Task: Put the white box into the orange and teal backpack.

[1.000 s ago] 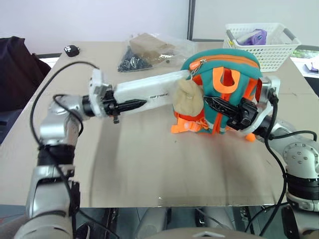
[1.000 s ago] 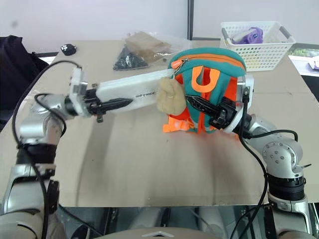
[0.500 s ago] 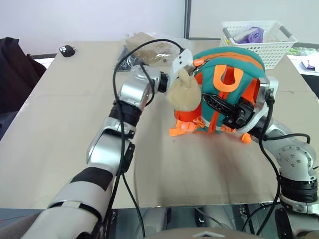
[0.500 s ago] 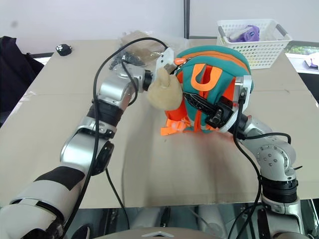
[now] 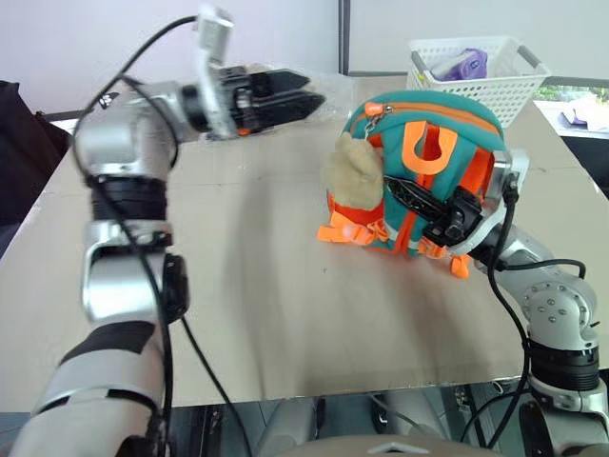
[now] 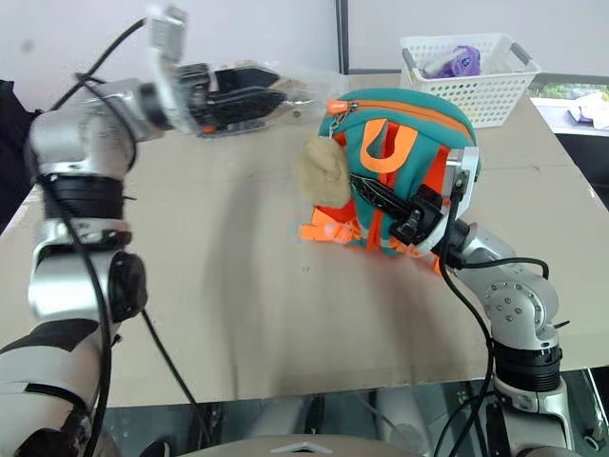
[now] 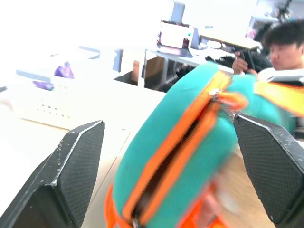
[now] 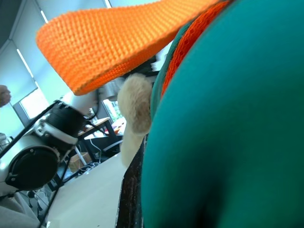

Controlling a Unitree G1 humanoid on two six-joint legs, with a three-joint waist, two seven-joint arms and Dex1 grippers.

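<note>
The orange and teal backpack [image 5: 433, 152] stands upright on the tan table [image 5: 238, 305], a tan plush piece [image 5: 354, 176] hanging at its left side. Its orange zipper opening [image 7: 175, 156] faces my left gripper [image 5: 319, 95], which hovers open and empty above the table, level with the backpack's top and a short way to its left, pointing at it. In the left wrist view both black fingers [image 7: 76, 161] stand wide apart. My right gripper [image 5: 402, 193] is shut on the backpack's front among the orange straps. The white box is hidden.
A white lattice basket [image 5: 471, 76] with a purple item stands at the back right. A clear plastic bag [image 6: 295, 90] lies behind my left gripper. A dark garment [image 5: 14, 124] hangs off the table's left edge. A person [image 7: 285, 42] sits beyond the table.
My left gripper pushed the white box into the backpack, then drew back out to the left, rose and opened. The box no longer shows. My right gripper kept its hold.
</note>
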